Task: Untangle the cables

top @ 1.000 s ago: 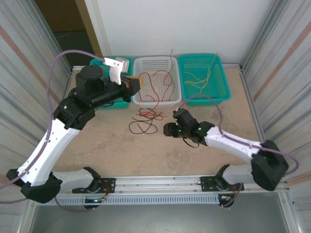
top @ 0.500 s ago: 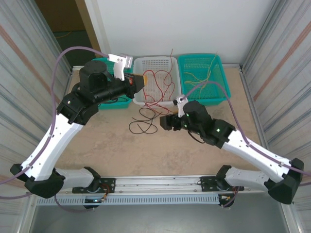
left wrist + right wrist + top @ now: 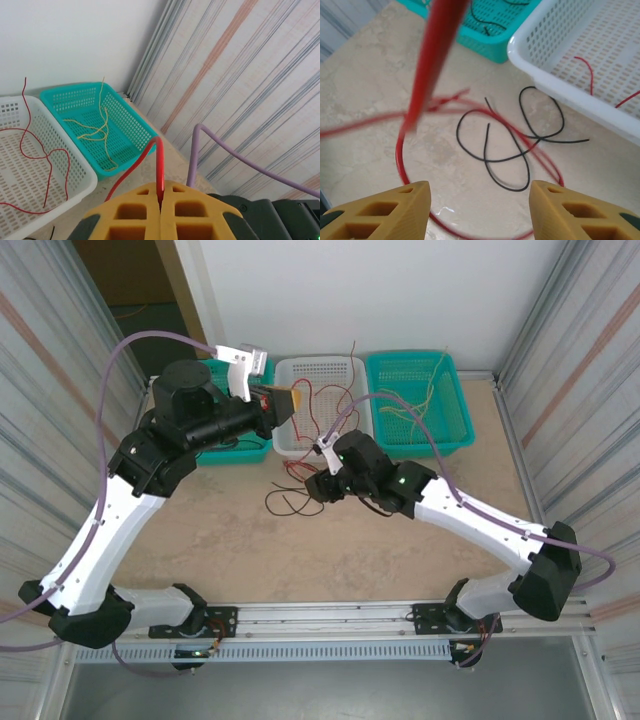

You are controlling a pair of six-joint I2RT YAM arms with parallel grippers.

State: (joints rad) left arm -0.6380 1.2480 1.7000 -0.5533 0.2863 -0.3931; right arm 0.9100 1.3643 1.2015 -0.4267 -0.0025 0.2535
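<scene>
Pads (image 3: 132,212) of the left gripper (image 3: 160,192) are pressing fully together, pinching a red cable (image 3: 159,162). In the left wrist view the cable is sticking straight up out of the pads, then bending over and dropping toward lower left. Right gripper (image 3: 480,197) is standing partly open with nothing between its own pads, hovering over the table (image 3: 365,90). Over the last second the left gripper is keeping its pinch and barely shifting. The right arm is swinging from right-centre to the middle of the top view, ending above the loose pile just in front of the white basket (image 3: 318,362). Its jaws are narrowing slightly. Likely meaning: the right gripper is lining up to pin or take a strand while the left pulls red free. Separation is not done yet. Black cable (image 3: 527,144) is lying flat in two loops at the centre of the right wrist view, with a red loop crossing it. The lifted red strand is running steeply there, long axis from top centre down to left middle, blurred close to the lens. Tan cables (image 3: 415,405) are sitting apart in the teal basket (image 3: 455,430), upper right of the top view.
</scene>
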